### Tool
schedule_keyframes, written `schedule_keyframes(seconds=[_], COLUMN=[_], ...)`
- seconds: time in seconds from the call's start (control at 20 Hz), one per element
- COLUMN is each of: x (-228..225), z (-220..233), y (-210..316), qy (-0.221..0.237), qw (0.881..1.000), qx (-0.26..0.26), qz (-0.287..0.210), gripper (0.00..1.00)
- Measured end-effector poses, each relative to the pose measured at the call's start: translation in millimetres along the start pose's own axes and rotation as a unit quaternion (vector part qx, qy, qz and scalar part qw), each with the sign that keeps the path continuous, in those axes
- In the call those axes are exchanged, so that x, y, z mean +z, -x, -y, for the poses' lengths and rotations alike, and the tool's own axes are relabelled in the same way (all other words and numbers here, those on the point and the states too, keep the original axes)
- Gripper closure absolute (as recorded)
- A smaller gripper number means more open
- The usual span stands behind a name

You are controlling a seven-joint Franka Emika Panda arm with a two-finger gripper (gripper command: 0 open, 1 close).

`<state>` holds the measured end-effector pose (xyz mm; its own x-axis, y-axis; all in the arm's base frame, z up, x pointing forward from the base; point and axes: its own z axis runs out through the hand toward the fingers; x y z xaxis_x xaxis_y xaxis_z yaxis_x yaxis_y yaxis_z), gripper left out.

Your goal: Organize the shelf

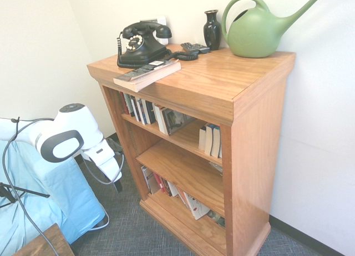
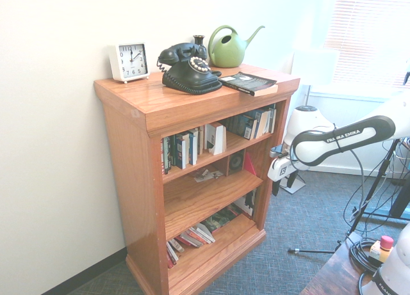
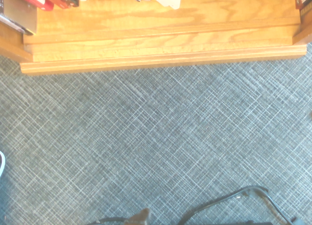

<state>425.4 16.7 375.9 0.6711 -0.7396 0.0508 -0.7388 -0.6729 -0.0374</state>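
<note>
Gripper [image 2: 284, 185] spread wide and empty, near the bookcase [image 2: 142, 180] at the second exterior view's centre, its long axis vertical, open front facing lower right, the clock's [image 2: 129, 62] dial readable only there.

Pale, nearly bare walls [image 1: 39, 39] meet in a corner at the upper left of the first exterior view. Blue-grey carpet [image 2: 301, 224], crosshatched with light threads in the wrist view, covers the floor, and a dark baseboard [image 2: 83, 272] edges it at the lower left of the second exterior view. Bright light washes that view's upper right, around a window with horizontal blinds [image 2: 368, 39].
</note>
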Motion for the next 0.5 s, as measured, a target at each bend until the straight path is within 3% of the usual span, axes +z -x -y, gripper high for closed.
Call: schedule_keyframes(seconds=[0.2,0.35,0.5], x=[-6,-38,-88], z=[1,0,1], y=[-7,-23,-35], qy=[0.008,0.028,0.057], qw=[1.0,0.994,0.981], qx=[-0.013,-0.041,-0.066], qz=[-0.023,-0.096,-0.176], gripper=[0.0,0.0,0.0])
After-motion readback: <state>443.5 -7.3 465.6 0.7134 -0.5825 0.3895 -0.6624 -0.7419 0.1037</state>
